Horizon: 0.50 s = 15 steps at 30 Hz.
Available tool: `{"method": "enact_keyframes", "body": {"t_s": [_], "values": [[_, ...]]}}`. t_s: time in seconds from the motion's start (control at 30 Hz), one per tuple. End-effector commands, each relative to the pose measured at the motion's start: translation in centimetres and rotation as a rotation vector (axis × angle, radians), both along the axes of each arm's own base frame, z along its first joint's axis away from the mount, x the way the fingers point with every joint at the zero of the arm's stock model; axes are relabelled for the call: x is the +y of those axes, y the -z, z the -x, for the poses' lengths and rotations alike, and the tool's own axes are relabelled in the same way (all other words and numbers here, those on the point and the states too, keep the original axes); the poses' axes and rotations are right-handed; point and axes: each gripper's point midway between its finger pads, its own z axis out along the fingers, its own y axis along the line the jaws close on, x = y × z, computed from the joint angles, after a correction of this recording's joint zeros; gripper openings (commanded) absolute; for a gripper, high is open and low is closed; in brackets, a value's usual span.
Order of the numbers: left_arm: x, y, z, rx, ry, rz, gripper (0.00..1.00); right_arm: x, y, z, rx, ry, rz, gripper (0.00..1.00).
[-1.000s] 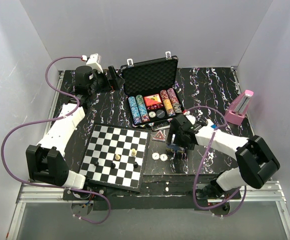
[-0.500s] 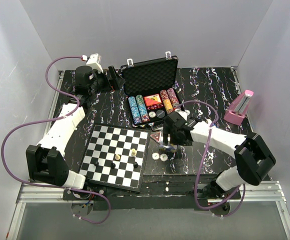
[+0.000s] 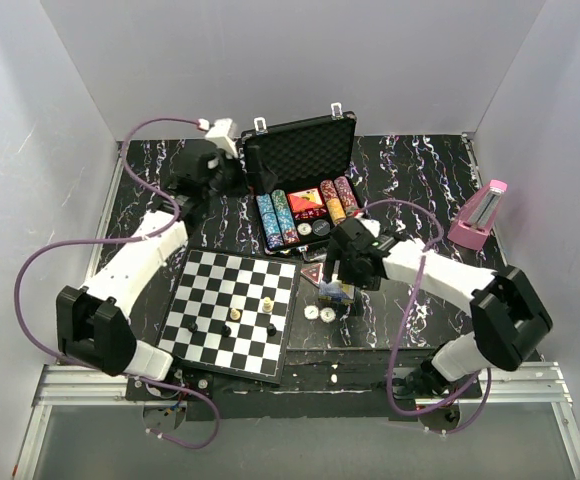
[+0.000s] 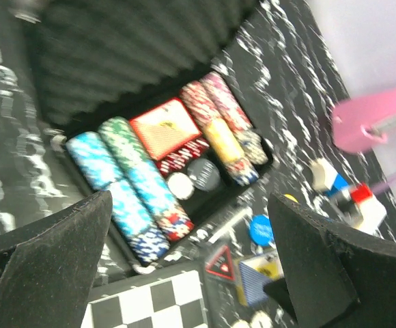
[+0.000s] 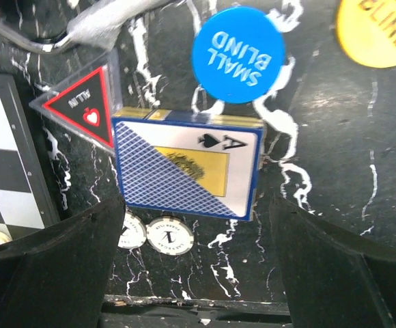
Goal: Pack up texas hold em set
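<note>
Over the last second my right gripper (image 5: 196,260) has risen a little and shifted slightly over the table (image 5: 321,137). It now hovers, jaws wide and empty, straight above the blue card deck (image 5: 188,174). The deck lies at lower centre of the overhead view, just below the open briefcase (image 3: 300,150). My left gripper (image 4: 188,225), also wide and holding nothing, has turned from the upper left toward the case, where the chip rows (image 4: 140,198) already sit. The deck, the Small Blind button (image 5: 237,56) and the all-in marker (image 5: 82,106) remain outside the case, so I judge the deck is my next pick.
</note>
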Motion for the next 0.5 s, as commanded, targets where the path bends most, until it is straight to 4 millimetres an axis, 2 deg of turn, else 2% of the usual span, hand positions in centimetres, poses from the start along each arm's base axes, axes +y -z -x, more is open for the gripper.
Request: {"method": "enact_keyframes", "body": {"t_s": [0.0,0.07,0.23,0.47], "values": [[-4.3,1.9,4.3,0.082,0.068,0.003,0.98,-0.4,-1.5,-1.4,-0.079,0.009,-0.142,0.93],[-5.3,4.5,6.7,0.149,0.08,0.04,0.96,-0.6,-1.5,-1.0,-0.075,-0.004,-0.176,0.92],[-8.8,8.8,12.5,0.273,0.162,0.079,0.93,-1.8,-0.7,-0.2,-0.068,0.006,-0.298,0.9],[-13.5,12.6,16.7,0.417,0.289,0.094,0.72,-3.4,-0.7,0.8,-0.123,0.036,-0.518,0.83]]}}
